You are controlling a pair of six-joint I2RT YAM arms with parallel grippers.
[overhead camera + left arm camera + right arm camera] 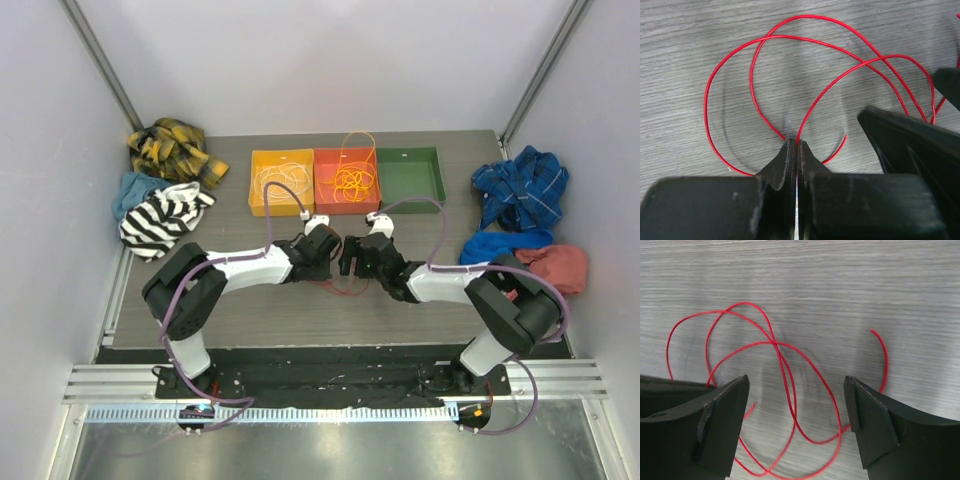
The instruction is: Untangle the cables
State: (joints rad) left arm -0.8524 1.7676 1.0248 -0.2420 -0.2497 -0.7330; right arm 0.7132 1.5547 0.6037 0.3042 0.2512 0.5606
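A red cable [765, 39] lies in loose loops on the grey wood table between the two grippers; it also shows in the right wrist view [785, 375] and faintly in the top view [345, 288]. My left gripper [797, 145] is shut on the red cable, pinching a strand at its tips. My right gripper [796, 390] is open just above the loops, one finger on each side. A white cable [275, 180] lies in the yellow tray [256, 200]. A yellow-orange cable [352, 178] lies in the red tray [322, 198].
A green tray [408, 178] stands right of the red one. Piles of cloth lie at the left [165, 210] and at the right [520, 200]. Grey walls close the table on three sides.
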